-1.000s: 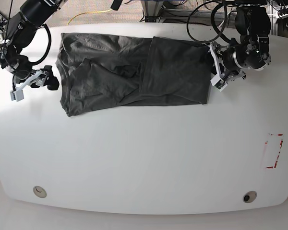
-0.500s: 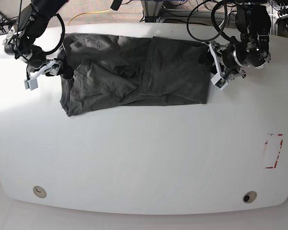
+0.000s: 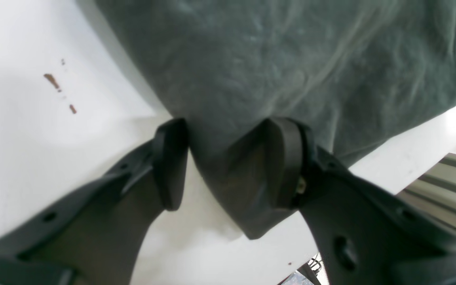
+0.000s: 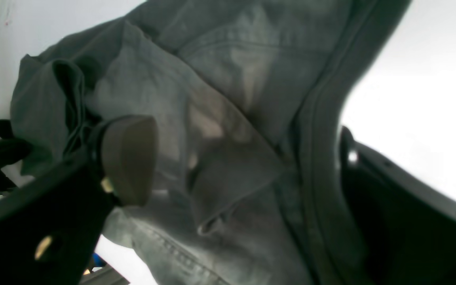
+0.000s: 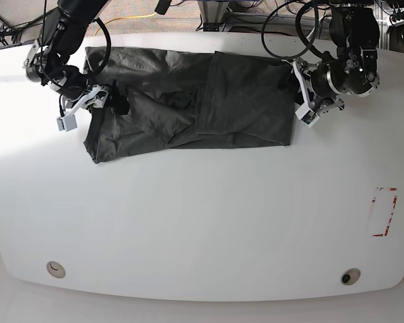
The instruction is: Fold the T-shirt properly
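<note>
The dark charcoal-grey T-shirt [image 5: 188, 101] lies wrinkled across the far part of the white table [image 5: 202, 222], with one side folded over its middle. My right gripper [image 5: 94, 108] is at the shirt's left end. In the right wrist view the right gripper [image 4: 244, 178] is open, with bunched fabric and a seamed hem [image 4: 220, 118] between its fingers [image 4: 129, 158]. My left gripper [image 5: 298, 94] is at the shirt's right edge. In the left wrist view the left gripper [image 3: 228, 158] is open astride a corner of the shirt [image 3: 291, 71].
A red-marked patch [image 5: 384, 212] is on the table at the right. Two round holes [image 5: 55, 269] [image 5: 350, 276] sit near the front edge. Cables and equipment [image 5: 283, 20] lie behind the table. Small brown specks [image 3: 59, 85] mark the table beside the left gripper.
My right arm has moved right from beside the shirt onto its left end, and the fabric there now lies between its fingers. My left arm has barely moved.
</note>
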`<state>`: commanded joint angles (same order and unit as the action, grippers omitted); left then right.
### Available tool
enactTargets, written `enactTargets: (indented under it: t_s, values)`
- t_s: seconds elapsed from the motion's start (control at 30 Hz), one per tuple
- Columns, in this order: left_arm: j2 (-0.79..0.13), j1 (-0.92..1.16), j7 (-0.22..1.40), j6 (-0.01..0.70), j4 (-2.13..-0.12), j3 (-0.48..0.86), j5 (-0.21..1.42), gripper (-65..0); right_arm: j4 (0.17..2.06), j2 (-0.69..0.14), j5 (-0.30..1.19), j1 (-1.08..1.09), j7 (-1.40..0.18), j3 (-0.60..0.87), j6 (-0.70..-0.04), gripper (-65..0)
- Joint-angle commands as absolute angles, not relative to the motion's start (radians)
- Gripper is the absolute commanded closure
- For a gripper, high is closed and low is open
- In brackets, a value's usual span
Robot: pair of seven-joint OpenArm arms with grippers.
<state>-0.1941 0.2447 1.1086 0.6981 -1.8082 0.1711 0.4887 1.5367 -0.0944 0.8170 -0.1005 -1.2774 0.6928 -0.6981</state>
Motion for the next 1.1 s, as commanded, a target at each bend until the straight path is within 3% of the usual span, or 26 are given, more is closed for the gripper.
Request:
enactTargets:
  t_s: [0.13, 0.23, 0.33, 0.43, 0.67, 0.83, 1.1]
  values:
    - [-0.177, 0.245, 1.109, 0.698, -1.807, 0.171, 0.486, -27.4, 1.537, -0.097, 0.817, -0.099, -1.239, 0.661, -0.698, -22.0]
    - [-0.151, 0.231, 1.109, 0.698, -1.807, 0.171, 0.486, -20.3, 1.538, -0.097, 0.817, -0.099, -1.221, 0.645, -0.698, -1.3]
    - [-0.137, 0.217, 1.109, 0.698, -1.797, 0.171, 0.486, -13.6, 1.564, -0.099, 0.820, -0.104, -1.221, 0.645, -0.698, 0.0]
    - [-0.137, 0.209, 1.109, 0.698, -1.753, 0.171, 0.486, -11.1, 1.627, -0.101, 0.819, -0.107, -1.219, 0.645, -0.698, 0.0]
    - [-0.136, 0.208, 1.107, 0.698, -1.698, 0.171, 0.487, -10.8, 1.871, -0.102, 0.825, -0.153, -1.225, 0.638, -0.698, 0.0]
    - [-0.136, 0.179, 1.107, 0.698, -1.681, 0.171, 0.486, -10.8, 1.998, -0.090, 0.828, -0.150, -1.317, 0.636, -0.698, 0.0]
    - [-0.136, 0.173, 1.107, 0.698, -1.661, 0.170, 0.487, -10.8, 2.017, -0.064, 0.929, -0.159, -1.323, 0.479, -0.698, 0.0]
